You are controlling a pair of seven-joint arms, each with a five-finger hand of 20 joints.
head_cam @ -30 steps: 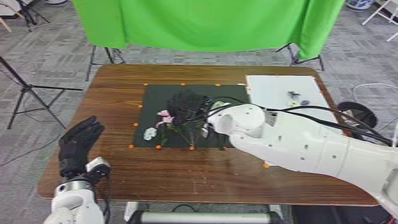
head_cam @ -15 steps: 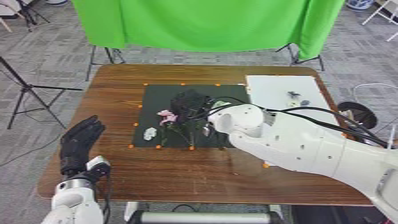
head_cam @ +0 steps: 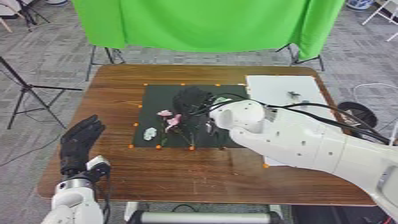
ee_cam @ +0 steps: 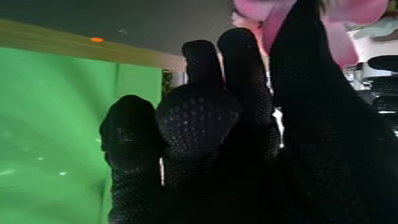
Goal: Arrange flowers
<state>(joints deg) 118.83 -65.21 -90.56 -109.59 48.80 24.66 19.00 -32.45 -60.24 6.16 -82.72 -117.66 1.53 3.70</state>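
My right hand (head_cam: 189,99) is over the dark mat (head_cam: 156,95) in the head view, fingers loosely curled. Two pink blooms (head_cam: 173,120) lie close by on the hand's left, with thin green stems trailing toward the mat's near edge. A pale flower (head_cam: 149,133) rests near the mat's left edge. The right wrist view has my right hand (ee_cam: 191,165) with one finger bent forward and pink petals (ee_cam: 342,42) beyond the fingertips. Far off on the left, my left hand (head_cam: 80,139) hovers with straight fingers over the table's left edge.
A white board (head_cam: 271,87) at the right carries a small grey-green sprig (head_cam: 294,94). Orange markers line the mat. The right arm (head_cam: 293,137) and its dark cables cross the table's right half. A green cloth (head_cam: 204,25) hangs behind.
My right hand has shifted slightly to the right and farther away. A pink bloom has moved right and nearer, and two pink blooms now stand out separately. The left hand stays put.
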